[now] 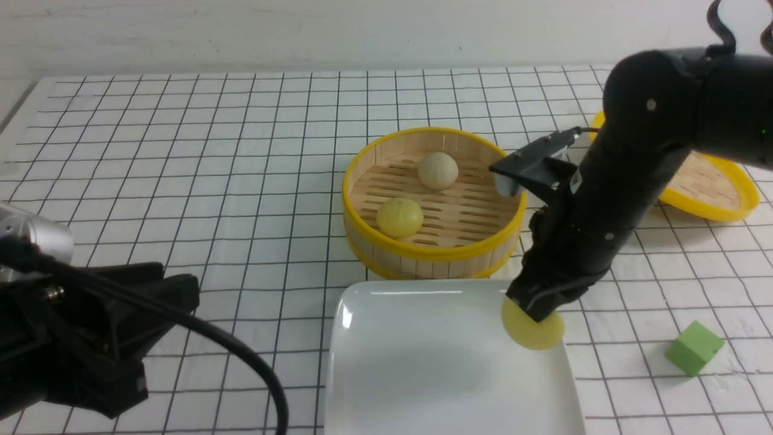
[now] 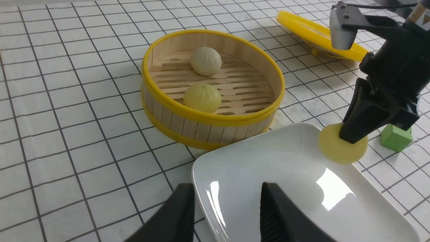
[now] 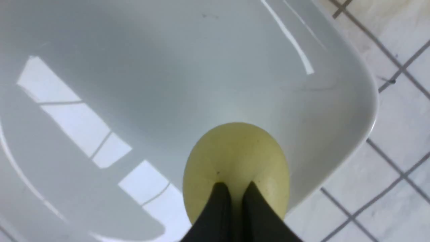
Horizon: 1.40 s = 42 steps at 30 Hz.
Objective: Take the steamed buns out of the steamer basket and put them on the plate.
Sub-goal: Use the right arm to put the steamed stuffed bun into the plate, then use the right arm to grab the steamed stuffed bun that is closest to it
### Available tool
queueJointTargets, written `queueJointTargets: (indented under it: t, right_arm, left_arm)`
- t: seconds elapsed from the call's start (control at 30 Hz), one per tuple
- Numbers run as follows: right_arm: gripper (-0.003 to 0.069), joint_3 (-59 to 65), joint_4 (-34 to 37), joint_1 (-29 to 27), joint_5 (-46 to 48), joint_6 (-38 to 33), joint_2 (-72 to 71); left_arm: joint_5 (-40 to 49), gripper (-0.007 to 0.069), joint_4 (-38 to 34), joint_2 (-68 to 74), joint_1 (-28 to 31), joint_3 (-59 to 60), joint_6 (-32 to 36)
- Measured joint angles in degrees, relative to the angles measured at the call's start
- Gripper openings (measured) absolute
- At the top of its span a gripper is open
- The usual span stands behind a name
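My right gripper (image 1: 537, 311) (image 3: 235, 186) points down, shut on a pale yellow steamed bun (image 1: 534, 332) (image 3: 235, 151) and pinching it at its top. That bun is over the right rim of the white plate (image 1: 423, 362) (image 3: 168, 67); I cannot tell if it touches. The steamer basket (image 1: 423, 263) stands just behind the plate and holds a yellow bun (image 1: 399, 217) and an off-white bun (image 1: 438, 171). My left gripper (image 2: 227, 186) is open with nothing in it, high by the plate's near left edge.
The shallow yellow-rimmed lid (image 1: 712, 187) lies behind the right arm at the far right. A green cube (image 1: 694, 347) sits on the checked cloth to the right of the plate. The left arm's cable (image 1: 241, 356) trails along the front left.
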Motion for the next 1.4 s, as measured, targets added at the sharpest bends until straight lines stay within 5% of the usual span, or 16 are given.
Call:
queueJointTargets:
  t: [0.57,0.9,0.97,1.13,1.4]
  right_arm:
    - [0.0073,2.01,0.28,0.0,-7.47,-2.98,3.7]
    - [0.0542,2.01,0.33,0.0,-7.47,-0.82,3.33]
    - [0.0564,1.87,0.33,0.0,-8.1,-0.72,2.64]
    - [0.0565,-0.59,0.33,0.0,-8.35,-0.66,-1.5]
    - [0.0447,-9.76,0.33,0.0,-8.58,-0.43,-8.79]
  left_arm:
    - [0.97,0.0303,0.07,0.0,0.0,0.06,0.0]
    - [1.99,0.0303,0.08,0.0,0.0,0.06,-0.01]
    - [1.99,0.0303,0.08,0.0,0.0,0.06,-0.06]
    - [1.99,0.0303,0.13,0.0,0.0,0.06,-0.17]
    - [2.02,0.0303,0.13,0.0,0.0,0.06,-0.17]
